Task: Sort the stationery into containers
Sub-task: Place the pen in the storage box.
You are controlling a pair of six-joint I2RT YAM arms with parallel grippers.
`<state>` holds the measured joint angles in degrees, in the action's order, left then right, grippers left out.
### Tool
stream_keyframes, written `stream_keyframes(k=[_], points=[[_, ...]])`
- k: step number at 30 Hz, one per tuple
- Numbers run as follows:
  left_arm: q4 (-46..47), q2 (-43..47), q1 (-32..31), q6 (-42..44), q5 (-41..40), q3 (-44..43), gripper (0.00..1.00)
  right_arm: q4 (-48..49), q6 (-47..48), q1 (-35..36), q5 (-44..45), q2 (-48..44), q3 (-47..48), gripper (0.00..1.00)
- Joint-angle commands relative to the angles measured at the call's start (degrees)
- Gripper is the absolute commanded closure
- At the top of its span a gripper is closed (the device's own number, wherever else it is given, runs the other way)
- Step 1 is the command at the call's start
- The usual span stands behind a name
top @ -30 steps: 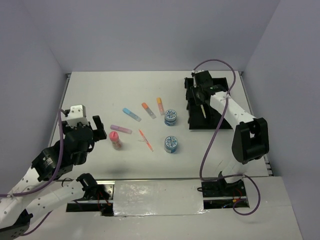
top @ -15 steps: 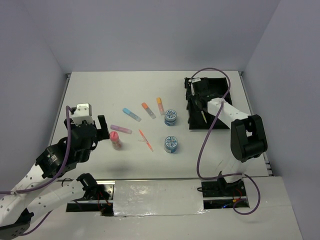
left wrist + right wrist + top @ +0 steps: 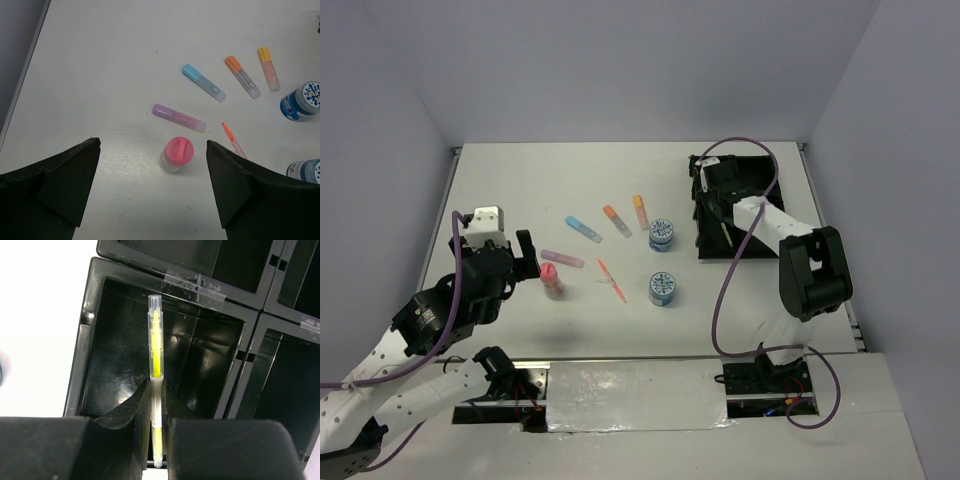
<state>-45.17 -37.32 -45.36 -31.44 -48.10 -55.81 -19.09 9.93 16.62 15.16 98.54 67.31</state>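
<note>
Yellow pen [image 3: 155, 347] in right fingers [image 3: 124, 421], arm [image 3: 772, 222] stretched over tray [image 3: 76, 371]

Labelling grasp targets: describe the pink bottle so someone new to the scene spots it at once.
On the white table, look at the left half, just ahead of the open left claw. The pink bottle stands upright on the near side of the purple highlighter. It is the only pink-capped, standing item there; everything beside it is slim and lies flat.
</note>
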Motion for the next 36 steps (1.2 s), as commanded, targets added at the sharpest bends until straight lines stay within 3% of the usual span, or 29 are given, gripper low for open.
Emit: stream_keyframes(k=[1, 13, 21, 29, 30, 31, 32, 36], points=[[2.2, 0.3, 0.4, 1.6, 0.1, 0.6, 0.01, 1.4, 0.3, 0.0, -0.7, 0.8, 0.5, 0.85], [2.4, 0.7, 0.4, 1.9, 0.3, 0.8, 0.01, -0.3, -0.9, 0.1, -1.4, 2.0, 1.5, 0.73], [2.5, 0.7, 0.4, 2.1, 0.3, 0.8, 0.01, -1.2, -1.7, 0.3, -1.1, 1.8, 2.0, 0.72], [1.7, -0.1, 0.5, 0.7, -1.1, 0.4, 0.01, -5.9, -7.8, 5.0, 2.3, -9.7, 3.2, 0.71], [1.6, -0.4, 0.7, 0.4, -1.1, 0.4, 0.01, -6.6, -8.7, 5.3, 2.9, -11.4, 3.4, 0.61], [1.5, -0.6, 0.9, 0.3, -1.2, 0.3, 0.01, -7.7, -9.7, 6.7, 2.4, -13.3, 3.7, 0.58], [1.3, -0.9, 1.0, 0.1, -1.2, 0.2, 0.01, -8.0, -9.8, 7.5, 2.2, -16.9, 3.9, 0.34], [0.2, -1.8, 2.7, -1.2, -1.9, -0.3, 0.01, -9.6, -13.9, 16.1, 4.8, -22.2, 5.3, 0.32]])
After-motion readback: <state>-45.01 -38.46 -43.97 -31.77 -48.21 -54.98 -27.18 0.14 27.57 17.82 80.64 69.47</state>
